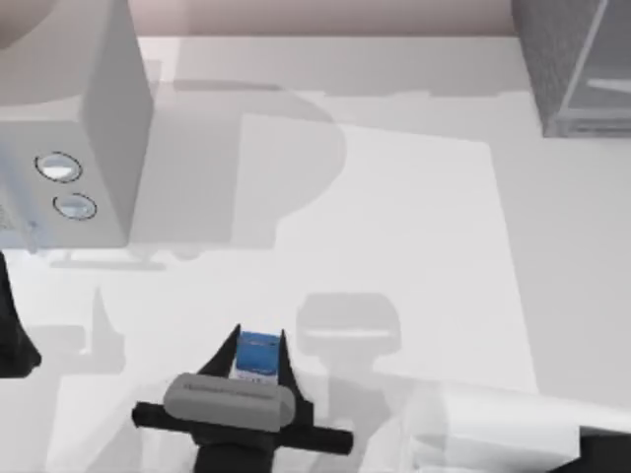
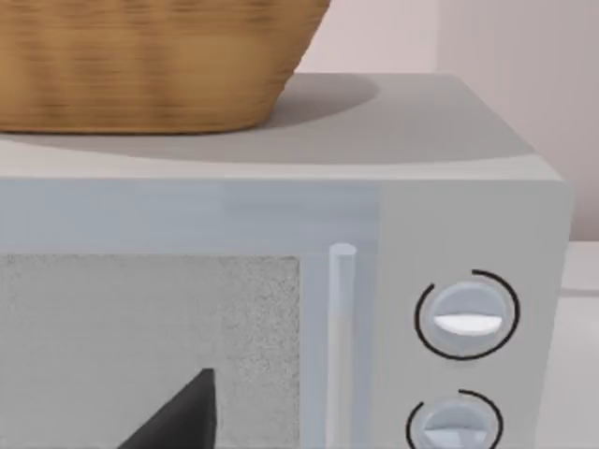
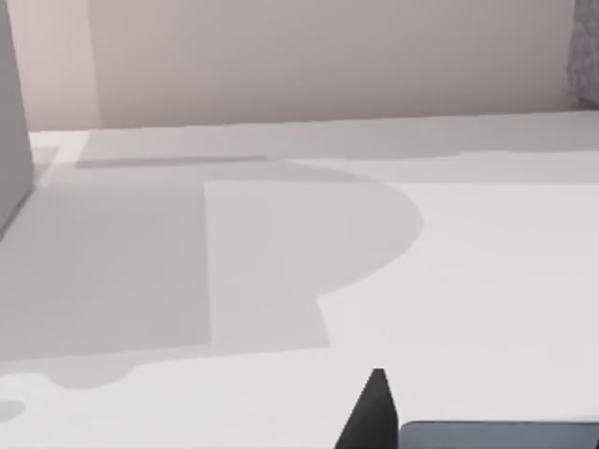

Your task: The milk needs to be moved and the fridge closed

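The bench (image 1: 414,246) leaves a long open run between the load and the fridge (image 1: 567,59), which stands in the 1 o'clock corner. The grey two-dial box (image 1: 89,128) sits at 10 o'clock, with the left arm (image 1: 12,335) idle at 9 o'clock beside it. The right claw (image 1: 258,357), at 6 o'clock, is clamped on the milk (image 1: 258,353), one finger against each side. The main risk is probably a shallow pinch. The carton could twist or slip out on the way to 1 o'clock, or clip the fridge's frame on arrival and tip.
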